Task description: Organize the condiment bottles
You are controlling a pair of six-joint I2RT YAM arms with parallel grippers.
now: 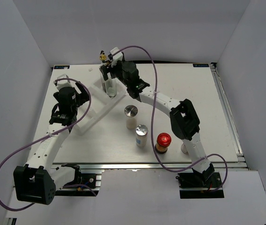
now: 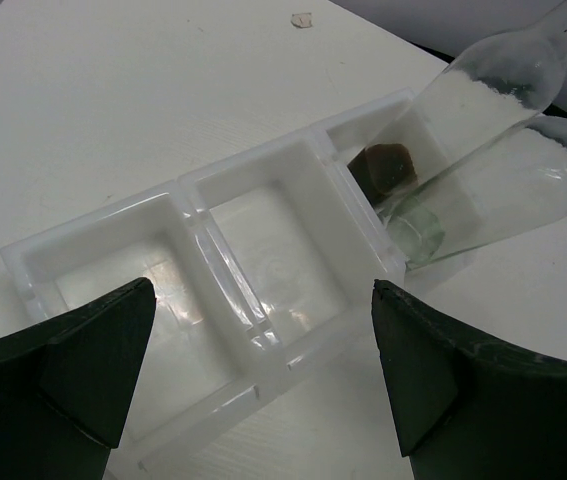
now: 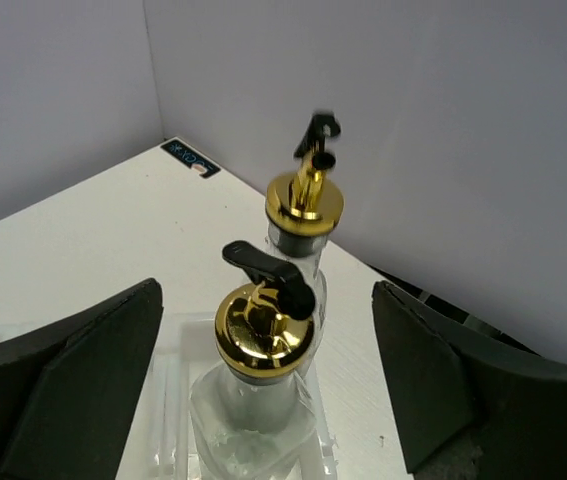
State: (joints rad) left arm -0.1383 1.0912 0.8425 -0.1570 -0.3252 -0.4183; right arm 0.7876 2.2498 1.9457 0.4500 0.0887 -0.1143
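Note:
A clear glass cruet (image 1: 110,88) stands in the far end compartment of the white rack (image 1: 94,111). My right gripper (image 1: 110,70) is open above it; in the right wrist view its gold-black pourer (image 3: 263,325) sits between the wide jaws, just released. A second cruet (image 1: 103,58) stands just behind, in the same compartment. My left gripper (image 1: 69,101) is open and empty over the rack's near side (image 2: 263,380); the racked cruets show at the upper right of its view. Two silver-lidded shakers (image 1: 131,116) (image 1: 141,136), a red-lidded jar (image 1: 163,143) and a small white-lidded jar (image 1: 184,149) stand at the front.
The rack's other two compartments (image 2: 263,250) hold nothing. The rack lies diagonally on the left half of the table. The small white-lidded jar is partly hidden by the right arm. Grey walls close in the back and sides.

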